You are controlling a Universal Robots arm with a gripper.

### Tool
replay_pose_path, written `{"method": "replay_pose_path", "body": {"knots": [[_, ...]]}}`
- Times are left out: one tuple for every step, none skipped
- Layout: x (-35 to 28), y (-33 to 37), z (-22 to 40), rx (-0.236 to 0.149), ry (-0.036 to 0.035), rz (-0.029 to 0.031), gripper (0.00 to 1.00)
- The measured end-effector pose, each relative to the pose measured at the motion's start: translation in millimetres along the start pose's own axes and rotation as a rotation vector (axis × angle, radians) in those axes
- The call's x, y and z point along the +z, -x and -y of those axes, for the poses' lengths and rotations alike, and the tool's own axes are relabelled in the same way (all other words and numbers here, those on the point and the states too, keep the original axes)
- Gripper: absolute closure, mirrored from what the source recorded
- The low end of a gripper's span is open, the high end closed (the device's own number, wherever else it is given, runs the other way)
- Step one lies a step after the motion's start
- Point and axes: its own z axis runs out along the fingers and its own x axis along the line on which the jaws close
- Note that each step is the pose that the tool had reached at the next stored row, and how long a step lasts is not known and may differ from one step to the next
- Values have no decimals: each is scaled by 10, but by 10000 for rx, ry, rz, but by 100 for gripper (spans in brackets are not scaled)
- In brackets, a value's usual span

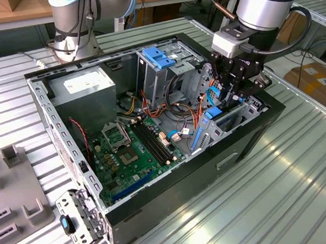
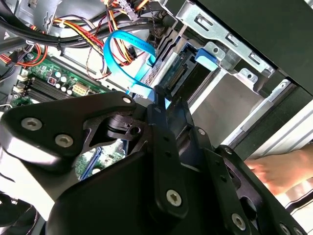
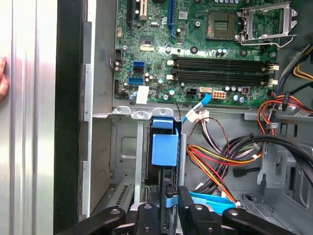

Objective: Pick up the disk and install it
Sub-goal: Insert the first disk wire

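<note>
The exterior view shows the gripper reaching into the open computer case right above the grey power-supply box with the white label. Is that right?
Not quite. In the exterior view the gripper does reach into the open computer case, but above the drive bay with blue parts at the view's right. The power-supply box sits at the case's far-left corner, well apart from it.

disk (image 3: 164, 147) in bay, end effector (image 3: 168, 208) above

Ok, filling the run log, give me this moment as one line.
phase: install | pincer: inside computer case, at drive bay | disk: edge-on in bay slot, blue end showing
</note>
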Motion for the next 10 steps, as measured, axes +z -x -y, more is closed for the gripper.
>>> {"method": "replay_pose_path", "body": {"knots": [[-16,-1,1,0,0,1,71],[-51,-2,3,0,0,1,71],[-78,-4,4,0,0,1,71],[-97,-4,5,0,0,0,71],[-118,-5,5,0,0,0,71],[-136,-6,7,0,0,2,71],[-151,-7,7,0,0,2,71],[-151,-6,7,0,-1,5,71],[-152,-6,7,0,0,4,71],[-154,-6,7,0,0,1,71]]}}
